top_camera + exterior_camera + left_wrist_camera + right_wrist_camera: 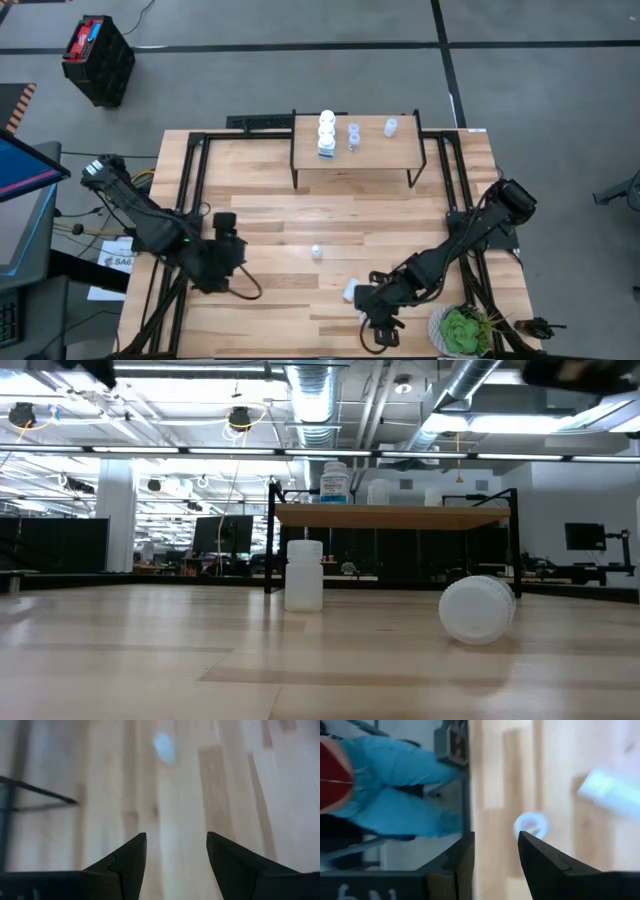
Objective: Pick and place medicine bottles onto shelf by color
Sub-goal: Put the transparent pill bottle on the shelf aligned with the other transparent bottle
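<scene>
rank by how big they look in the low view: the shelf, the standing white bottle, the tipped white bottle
1. shelf, widest by far, though farthest back.
2. tipped white bottle, which seems nearer the camera.
3. standing white bottle.

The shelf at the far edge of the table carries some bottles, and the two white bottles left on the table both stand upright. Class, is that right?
Not quite. The shelf does carry bottles, but only one white bottle on the table stands upright. The other white bottle lies on its side, as the low view shows.
</scene>
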Controlling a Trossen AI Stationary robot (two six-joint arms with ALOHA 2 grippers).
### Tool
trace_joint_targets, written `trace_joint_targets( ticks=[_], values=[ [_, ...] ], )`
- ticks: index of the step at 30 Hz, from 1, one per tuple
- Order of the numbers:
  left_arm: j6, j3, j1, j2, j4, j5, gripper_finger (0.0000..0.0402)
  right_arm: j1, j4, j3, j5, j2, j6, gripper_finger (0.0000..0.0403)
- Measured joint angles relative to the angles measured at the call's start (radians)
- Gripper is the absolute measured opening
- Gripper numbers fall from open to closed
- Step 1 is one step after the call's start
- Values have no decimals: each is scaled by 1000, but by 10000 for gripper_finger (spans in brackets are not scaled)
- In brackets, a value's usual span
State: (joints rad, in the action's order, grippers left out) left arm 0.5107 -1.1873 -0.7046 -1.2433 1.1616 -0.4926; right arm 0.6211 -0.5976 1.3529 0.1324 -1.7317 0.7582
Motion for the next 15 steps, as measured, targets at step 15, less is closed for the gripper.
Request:
trace_joint_targets(
  ticks=[15],
  values=[
    [86, 0, -102, 201, -12, -271, 194, 14, -288, 160, -210, -4, -23, 134]
  ],
)
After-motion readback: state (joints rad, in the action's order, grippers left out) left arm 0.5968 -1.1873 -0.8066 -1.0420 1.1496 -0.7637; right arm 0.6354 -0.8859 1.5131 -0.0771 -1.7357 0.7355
